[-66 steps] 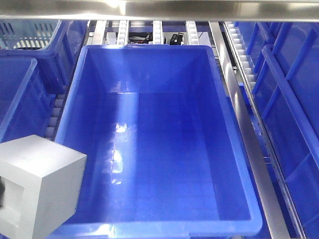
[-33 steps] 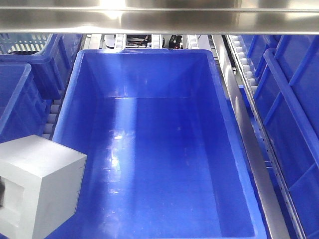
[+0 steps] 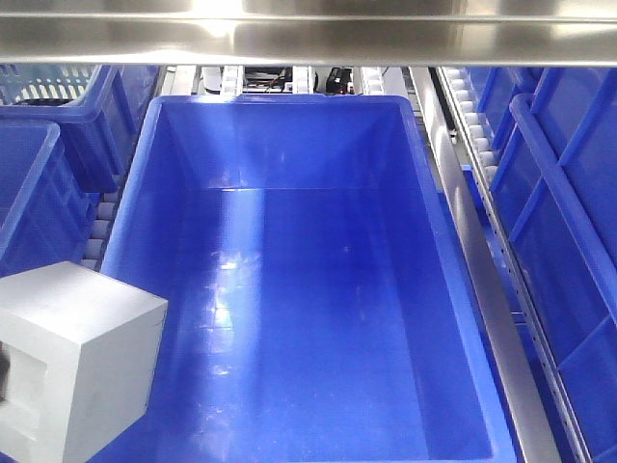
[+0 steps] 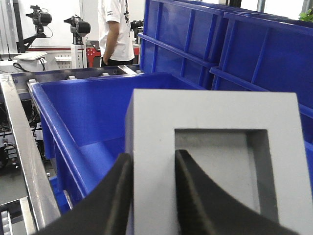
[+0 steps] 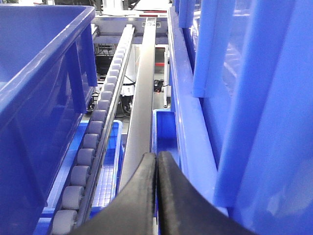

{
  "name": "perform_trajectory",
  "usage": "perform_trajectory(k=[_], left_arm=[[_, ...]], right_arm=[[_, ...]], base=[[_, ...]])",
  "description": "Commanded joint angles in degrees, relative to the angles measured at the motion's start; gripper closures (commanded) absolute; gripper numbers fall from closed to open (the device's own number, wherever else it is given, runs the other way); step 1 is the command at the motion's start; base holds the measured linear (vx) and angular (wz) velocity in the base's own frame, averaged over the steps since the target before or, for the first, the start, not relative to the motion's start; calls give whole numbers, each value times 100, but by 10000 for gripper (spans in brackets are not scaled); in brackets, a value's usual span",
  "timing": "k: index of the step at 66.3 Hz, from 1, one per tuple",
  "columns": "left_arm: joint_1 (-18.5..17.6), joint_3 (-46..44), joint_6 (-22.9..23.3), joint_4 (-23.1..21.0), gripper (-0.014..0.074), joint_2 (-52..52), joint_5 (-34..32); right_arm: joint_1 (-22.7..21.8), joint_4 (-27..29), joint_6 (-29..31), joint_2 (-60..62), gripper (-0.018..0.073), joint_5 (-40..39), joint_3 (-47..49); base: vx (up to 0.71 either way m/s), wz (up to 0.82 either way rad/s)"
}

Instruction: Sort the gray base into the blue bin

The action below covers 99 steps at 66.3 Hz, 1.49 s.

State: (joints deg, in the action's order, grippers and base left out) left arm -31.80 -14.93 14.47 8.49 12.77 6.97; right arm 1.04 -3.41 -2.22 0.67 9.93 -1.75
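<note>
In the front view, gray base (image 3: 77,362): is seen raised at the near-left corner of the blue bin (image 3: 289,145), hiding part of its rim.
Bin floor: nothing is seen lying in it.
In the left wrist view, left tool (image 4: 152,193): is clamped on one wall of the gray base (image 4: 210,117), one finger in the square recess, the other outside.
In the right wrist view, right tool (image 5: 156,196): is pressed shut on nothing, above the roller track (image 5: 98,122).
Progress: the pick-up is judged done; moving the base over the rim and letting go are left.

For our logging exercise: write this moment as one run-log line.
left fingers: shut on gray base | right fingers: shut, empty | blue bin: empty
</note>
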Motion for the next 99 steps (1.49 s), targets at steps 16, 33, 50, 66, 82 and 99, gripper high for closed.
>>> perform_trajectory(k=[16, 33, 50, 66, 82, 99], left_arm=[[-33, -174, 57, -12, 602, 32, -645], [-33, -174, 57, -12, 602, 32, -645], [-33, -185, 63, -12, 601, 101, -965], [-33, -408, 119, -17, 596, 1165, -1713], [-33, -1768, 119, -17, 591, 3175, -1491], [-33, -3181, 119, -17, 584, 5181, -630]], right_arm=[[-26, -35, 31, 65, 568, -429, -83], [-26, -35, 31, 65, 568, -429, -83], [-26, -35, 31, 65, 568, -429, -83], [-26, -35, 31, 65, 568, -429, -83], [-26, -35, 31, 65, 568, -429, -83], [-26, -35, 31, 65, 568, -429, -83]], base=[[0, 0], [0, 0], [0, 0], [0, 0], [0, 0], [0, 0]])
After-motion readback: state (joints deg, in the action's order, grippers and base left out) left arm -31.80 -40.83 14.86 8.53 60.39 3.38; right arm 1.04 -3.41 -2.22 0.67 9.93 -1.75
